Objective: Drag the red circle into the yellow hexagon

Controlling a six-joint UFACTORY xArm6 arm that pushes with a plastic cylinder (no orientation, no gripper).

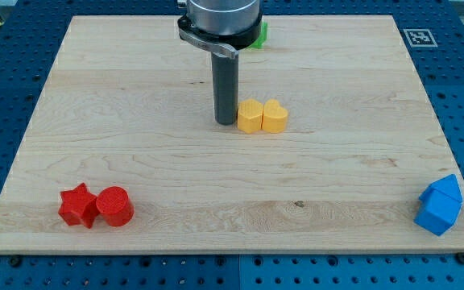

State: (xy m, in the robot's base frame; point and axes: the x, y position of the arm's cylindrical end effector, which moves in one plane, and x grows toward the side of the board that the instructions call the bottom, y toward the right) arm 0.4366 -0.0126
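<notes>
The red circle [114, 205] lies near the view's bottom left, touching a red star [78, 205] on its left. The yellow hexagon [250, 116] sits just above the board's middle, touching a yellow heart-like block [275, 117] on its right. My tip [226, 122] stands right beside the yellow hexagon's left side, touching it or nearly so. The tip is far up and to the right of the red circle.
A green block [258, 35] is partly hidden behind the arm at the view's top. Two blue blocks [440, 205] sit together at the bottom right corner. The wooden board [232, 185] ends close to the red and blue blocks.
</notes>
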